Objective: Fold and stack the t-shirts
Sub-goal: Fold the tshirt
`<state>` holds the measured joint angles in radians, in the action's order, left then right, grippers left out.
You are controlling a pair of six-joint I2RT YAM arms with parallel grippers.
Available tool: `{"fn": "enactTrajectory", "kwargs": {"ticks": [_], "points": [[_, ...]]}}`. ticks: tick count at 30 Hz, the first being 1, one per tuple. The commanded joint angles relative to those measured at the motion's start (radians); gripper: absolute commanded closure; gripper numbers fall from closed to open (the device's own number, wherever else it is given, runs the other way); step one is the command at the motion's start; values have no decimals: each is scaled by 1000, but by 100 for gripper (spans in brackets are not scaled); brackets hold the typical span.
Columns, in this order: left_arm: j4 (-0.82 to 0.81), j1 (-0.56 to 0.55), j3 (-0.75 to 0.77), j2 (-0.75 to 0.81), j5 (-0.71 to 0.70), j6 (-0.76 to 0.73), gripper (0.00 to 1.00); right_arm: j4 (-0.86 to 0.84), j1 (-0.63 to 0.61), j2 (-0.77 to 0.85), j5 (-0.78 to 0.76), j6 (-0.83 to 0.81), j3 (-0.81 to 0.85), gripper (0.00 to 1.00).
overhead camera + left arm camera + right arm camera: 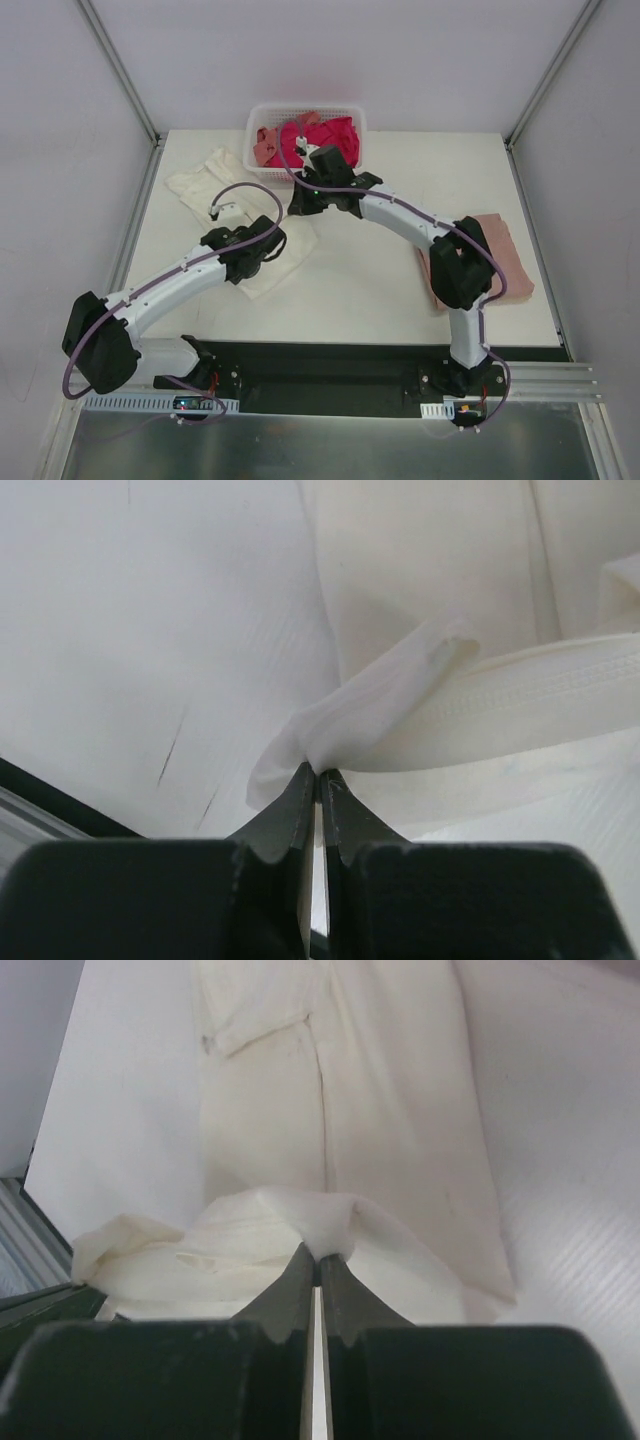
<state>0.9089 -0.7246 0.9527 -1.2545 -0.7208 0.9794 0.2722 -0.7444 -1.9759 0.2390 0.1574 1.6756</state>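
Bright even light, soft faint shadows, wrist views blurred up close

Shows cream t-shirt rumpled left of centre, dusty pink t-shirt folded at right, magenta-red t-shirt and salmon t-shirt heaped behind.

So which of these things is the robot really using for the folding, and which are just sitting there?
For the job:
- cream t-shirt, pinched by the left gripper and the right gripper
- dusty pink t-shirt, on the right
- magenta-red t-shirt and salmon t-shirt, in the white basket

Just there:
- the white basket itself, only holding shirts
- the table
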Motion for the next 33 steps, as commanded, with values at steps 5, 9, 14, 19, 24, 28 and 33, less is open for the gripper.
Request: {"fn": "enactTrajectory", "kwargs": {"ticks": [5,9,14,19,24,28,33], "points": [[-224,198,1,-34,3,-203,100,-108,-1,-242,-42,-32,297,99],[-372,280,15,-104,55,-300,100,-123,0,-270,-78,-48,329,99],[-452,378,46,-186,124,-422,100,-126,7,-328,-55,-61,384,98],[-541,427,69,-259,211,-501,100,-105,20,-379,-76,-75,446,98],[-551,448,109,-328,218,-525,100,-107,30,-429,-70,-76,495,95],[-550,476,109,-344,250,-509,90,-105,30,-466,-47,-71,529,91],[-548,479,133,-356,251,-527,50,-88,34,-457,-46,-65,513,69]]}}
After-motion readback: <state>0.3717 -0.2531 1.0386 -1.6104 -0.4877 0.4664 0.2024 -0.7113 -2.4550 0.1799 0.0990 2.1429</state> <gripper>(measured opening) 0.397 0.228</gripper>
